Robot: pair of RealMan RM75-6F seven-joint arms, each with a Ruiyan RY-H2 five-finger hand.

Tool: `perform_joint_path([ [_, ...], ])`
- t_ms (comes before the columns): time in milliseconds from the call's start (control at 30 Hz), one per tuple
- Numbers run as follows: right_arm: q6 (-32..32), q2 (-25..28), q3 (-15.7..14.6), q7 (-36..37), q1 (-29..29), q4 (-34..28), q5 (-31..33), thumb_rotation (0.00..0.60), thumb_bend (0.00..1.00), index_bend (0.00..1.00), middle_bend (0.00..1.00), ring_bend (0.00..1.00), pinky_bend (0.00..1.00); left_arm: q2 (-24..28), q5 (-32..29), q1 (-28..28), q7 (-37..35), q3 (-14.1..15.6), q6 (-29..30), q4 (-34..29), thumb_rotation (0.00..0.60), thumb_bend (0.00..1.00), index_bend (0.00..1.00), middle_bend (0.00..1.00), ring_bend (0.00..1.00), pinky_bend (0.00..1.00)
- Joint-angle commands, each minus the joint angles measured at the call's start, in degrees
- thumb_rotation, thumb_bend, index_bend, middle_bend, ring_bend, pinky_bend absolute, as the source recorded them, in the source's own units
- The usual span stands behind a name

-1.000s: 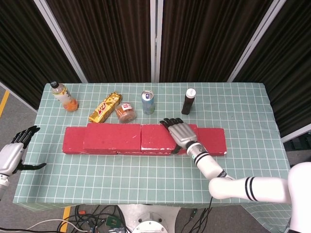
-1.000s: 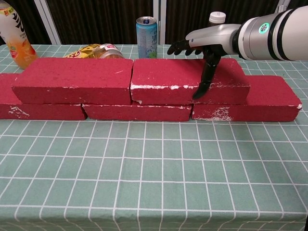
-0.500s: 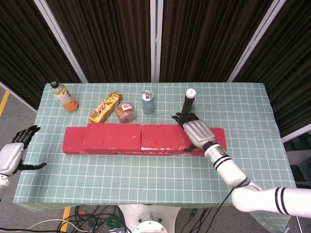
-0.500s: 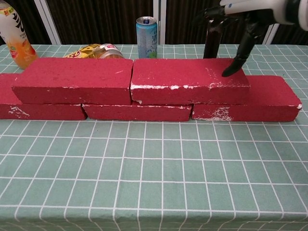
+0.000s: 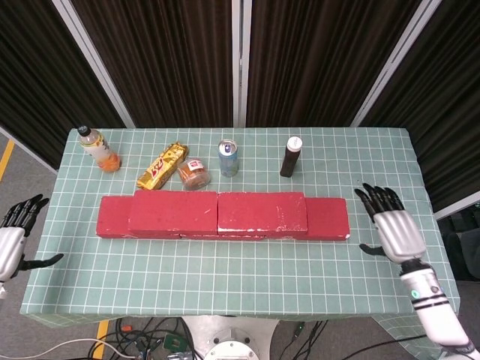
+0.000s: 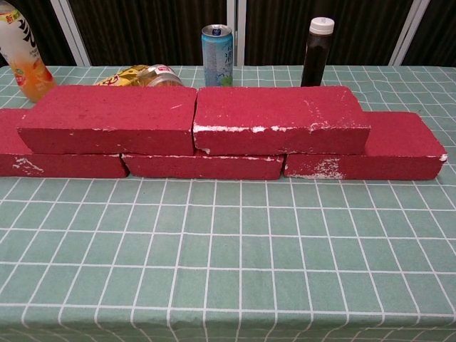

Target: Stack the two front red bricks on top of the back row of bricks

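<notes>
Even, bright overhead light; both views are sharp, with soft thin shadows under the bricks (image 6: 192,121) and dark curtains (image 5: 187,60) behind.

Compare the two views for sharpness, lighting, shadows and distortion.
Head view: evenly lit, sharp, looking steeply down, bricks cast faint shadows, table edges taper toward the back. Chest view: low angle, sharp on the brick fronts, thin shadow under the upper bricks; bottle cropped by the frame.

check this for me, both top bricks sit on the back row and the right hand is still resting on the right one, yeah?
Not quite. Both top bricks do sit on the back row, but the right hand is off the brick, open beside the table's right edge. The head view shows it.
</notes>
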Motion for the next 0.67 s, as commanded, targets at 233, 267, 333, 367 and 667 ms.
perform_joint_path([
  [233, 10.8, -4.1, -2.7, 6.9, -13.6, 12.5, -6.3, 0.600, 0.00, 0.00, 0.00, 0.00, 0.00, -1.9, 0.5, 4.6, 6.8, 1.8, 5.1, -0.3, 0.600, 0.00, 0.00, 0.00, 0.00, 0.00],
  [267, 11.0, -4.4, -2.4, 7.4, -14.2, 13.3, -6.0, 0.600, 0.00, 0.00, 0.00, 0.00, 0.00, -2.1, 0.2, 5.0, 7.4, 1.8, 5.5, 0.0, 0.600, 0.00, 0.00, 0.00, 0.00, 0.00],
  [333, 10.8, -5.0, -2.0, 8.5, -15.4, 14.7, -5.9, 0.600, 0.00, 0.00, 0.00, 0.00, 0.00, -2.6, -0.3, 5.9, 8.3, 1.9, 6.3, 0.8, 0.600, 0.00, 0.00, 0.00, 0.00, 0.00],
  [367, 10.5, -5.1, -1.9, 8.8, -15.7, 15.2, -6.0, 0.600, 0.00, 0.00, 0.00, 0.00, 0.00, -2.8, -0.5, 6.2, 8.6, 1.9, 6.5, 1.2, 0.600, 0.00, 0.01, 0.00, 0.00, 0.00],
  [667, 10.4, -6.6, -0.4, 9.3, -18.4, 17.3, -8.9, 0.600, 0.00, 0.00, 0.00, 0.00, 0.00, -4.9, 0.9, 7.3, 9.3, 2.0, 8.0, 3.7, 0.600, 0.00, 0.01, 0.00, 0.00, 0.00],
])
